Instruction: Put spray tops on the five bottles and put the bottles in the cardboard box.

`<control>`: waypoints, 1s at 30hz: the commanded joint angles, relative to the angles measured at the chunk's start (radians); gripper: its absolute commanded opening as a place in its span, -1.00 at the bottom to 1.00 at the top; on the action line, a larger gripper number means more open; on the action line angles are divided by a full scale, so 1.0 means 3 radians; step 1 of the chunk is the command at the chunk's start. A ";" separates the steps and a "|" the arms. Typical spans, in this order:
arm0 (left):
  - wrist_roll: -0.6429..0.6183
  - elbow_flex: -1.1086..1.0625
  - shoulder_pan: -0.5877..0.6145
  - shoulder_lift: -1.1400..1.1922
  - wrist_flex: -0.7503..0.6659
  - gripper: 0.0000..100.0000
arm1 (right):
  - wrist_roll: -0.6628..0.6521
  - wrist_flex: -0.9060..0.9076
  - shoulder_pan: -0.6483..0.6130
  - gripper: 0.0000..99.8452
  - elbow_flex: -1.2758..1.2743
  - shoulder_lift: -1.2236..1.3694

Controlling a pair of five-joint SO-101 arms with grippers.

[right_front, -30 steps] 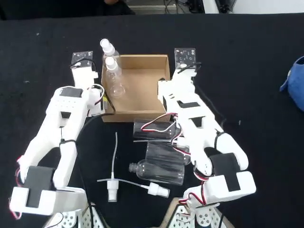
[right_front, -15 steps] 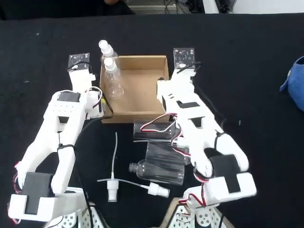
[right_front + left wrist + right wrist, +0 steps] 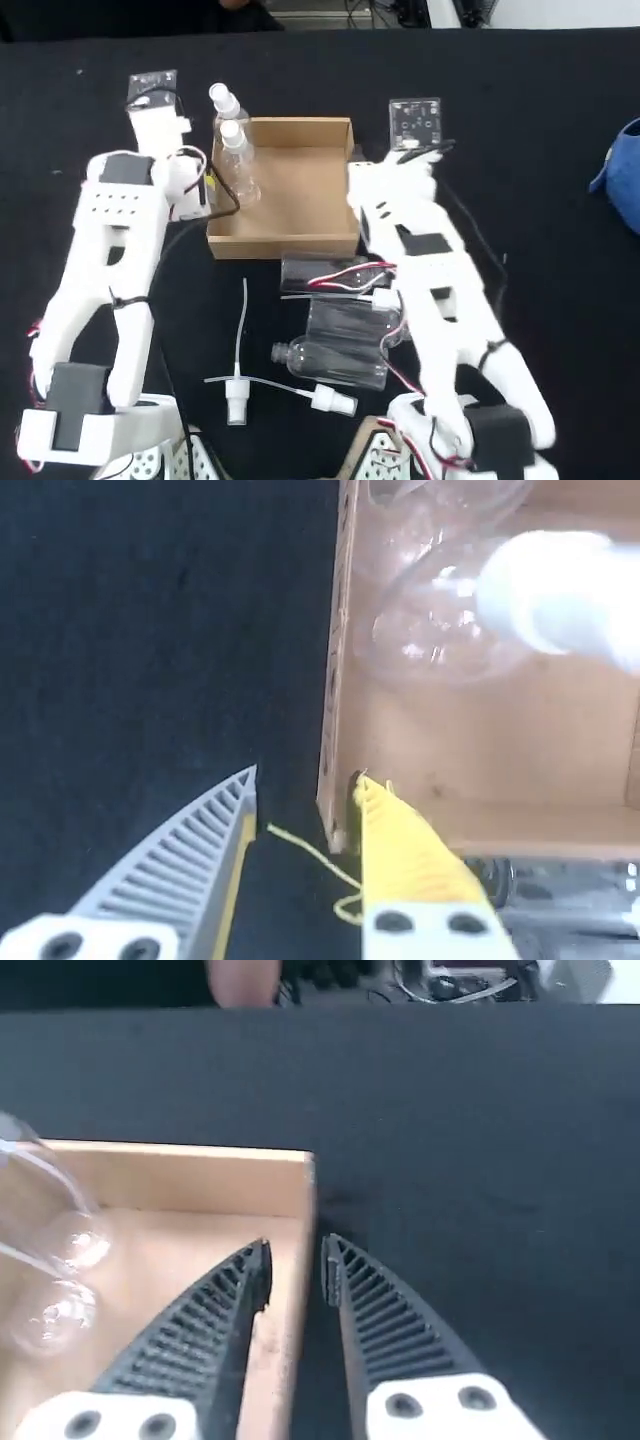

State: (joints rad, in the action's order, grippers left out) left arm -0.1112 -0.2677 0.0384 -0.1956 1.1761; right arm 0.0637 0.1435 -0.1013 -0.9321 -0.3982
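Hanging over the cardboard box point(image 3: 300, 190), the left gripper point(image 3: 304, 775) is open across one wall. The right gripper point(image 3: 296, 1242) is open a little across another wall.

L arm point(image 3: 108, 235) stretches out; its wrist end slides far & left, a bit away from the cardboard box point(image 3: 285, 245) left wall. R arm point(image 3: 432, 265) swings right, wrist end shifts right by box's right wall, elbow drops toward near edge.
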 commanded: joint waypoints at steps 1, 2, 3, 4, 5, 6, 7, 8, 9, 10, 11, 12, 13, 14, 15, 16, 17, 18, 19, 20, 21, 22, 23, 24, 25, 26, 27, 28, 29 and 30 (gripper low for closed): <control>0.0000 0.0494 0.0110 -0.0159 0.0537 -0.94 | -0.0107 0.0286 0.0220 -0.84 0.0033 -0.0335; 0.0000 0.0550 0.0151 -0.0159 0.0665 -0.94 | -0.0113 0.0373 0.0261 -0.84 0.0033 -0.0396; 0.0000 0.0611 0.0197 -0.0159 0.0788 -0.94 | -0.0113 0.0465 0.0302 -0.84 0.0033 -0.0468; 0.0000 0.0667 0.0233 -0.0159 0.0900 -0.94 | -0.0113 0.0552 0.0353 -0.84 0.0033 -0.0545; 0.0000 0.0719 0.0289 -0.0159 0.1008 -0.94 | -0.0118 0.0634 0.0404 -0.84 0.0033 -0.0621; 0.0000 0.0760 0.0366 -0.0159 0.1105 -0.94 | -0.0153 0.0711 0.0465 -0.84 0.0033 -0.0703; 0.0000 0.0806 0.0437 -0.0159 0.1202 -0.94 | -0.0235 0.0788 0.0517 -0.84 0.0033 -0.0790; 0.0005 0.0857 0.0504 -0.0159 0.1294 -0.94 | -0.0338 0.0864 0.0563 -0.84 0.0028 -0.0867; 0.0046 0.0892 0.0570 -0.0159 0.1366 -0.94 | -0.0445 0.0956 0.0598 -0.84 0.0028 -0.0949; 0.0148 0.0898 0.0632 -0.0159 0.1406 -0.94 | -0.0547 0.1059 0.0629 -0.84 0.0018 -0.1031; 0.0276 0.0892 0.0698 -0.0153 0.1427 -0.94 | -0.0660 0.1187 0.0650 -0.84 0.0013 -0.1107; 0.0409 0.0887 0.0775 -0.0138 0.1453 -0.94 | -0.0783 0.1340 0.0660 -0.84 0.0013 -0.1179; 0.0547 0.0887 0.0846 -0.0128 0.1453 -0.94 | -0.0905 0.1514 0.0650 -0.84 0.0023 -0.1245; 0.0706 0.0862 0.0913 -0.0123 0.1442 -0.94 | -0.1028 0.1713 0.0634 -0.84 0.0028 -0.1307; 0.0864 0.0816 0.0985 -0.0118 0.1432 -0.94 | -0.1151 0.1903 0.0629 -0.83 0.0033 -0.1358; 0.0997 0.0754 0.1025 -0.0118 0.1432 -0.94 | -0.1253 0.2061 0.0604 -0.83 0.0033 -0.1409; 0.1105 0.0667 0.1061 -0.0118 0.1453 -0.94 | -0.1360 0.2209 0.0573 -0.83 0.0033 -0.1445; 0.1181 0.0555 0.1071 -0.0128 0.1463 -0.94 | -0.1493 0.2353 0.0542 -0.83 0.0043 -0.1465; 0.1217 0.0422 0.1071 -0.0153 0.1463 -0.94 | -0.1632 0.2516 0.0522 -0.83 0.0064 -0.1476; 0.1222 0.0274 0.1077 -0.0159 0.1437 -0.94 | -0.1765 0.2685 0.0522 -0.80 0.0100 -0.1476; 0.1227 0.0146 0.1082 -0.0159 0.1401 -0.94 | -0.1877 0.2854 0.0522 -0.77 0.0156 -0.1470; 0.1222 0.0003 0.1087 -0.0159 0.1304 -0.94 | -0.1979 0.3023 0.0522 -0.74 0.0228 -0.1470; 0.1222 -0.0146 0.1097 -0.0159 0.1181 -0.94 | -0.2066 0.3191 0.0522 -0.71 0.0294 -0.1470; 0.1217 -0.0284 0.1097 -0.0159 0.1054 -0.94 | -0.2163 0.3340 0.0522 -0.69 0.0371 -0.1465; 0.1217 -0.0432 0.1097 -0.0159 0.0905 -0.94 | -0.2271 0.3483 0.0522 -0.67 0.0422 -0.1465; 0.1217 -0.0560 0.1087 -0.0159 0.0772 -0.94 | -0.2363 0.3601 0.0511 -0.67 0.0463 -0.1465; 0.1212 -0.0678 0.1077 -0.0159 0.0644 -0.94 | -0.2435 0.3693 0.0460 -0.67 0.0488 -0.1460; 0.1181 -0.0770 0.1071 -0.0159 0.0542 -0.94 | -0.2506 0.3775 0.0389 -0.67 0.0494 -0.1435; 0.1105 -0.0841 0.1071 -0.0159 0.0455 -0.94 | -0.2542 0.3836 0.0327 -0.66 0.0494 -0.1394; 0.1023 -0.0887 0.1071 -0.0159 0.0394 -0.94 | -0.2557 0.3882 0.0251 -0.66 0.0499 -0.1332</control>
State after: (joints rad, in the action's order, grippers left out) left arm 0.2417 -0.4826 0.3544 -0.2018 1.3986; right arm -0.6651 1.2559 0.0338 -0.8493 -0.8063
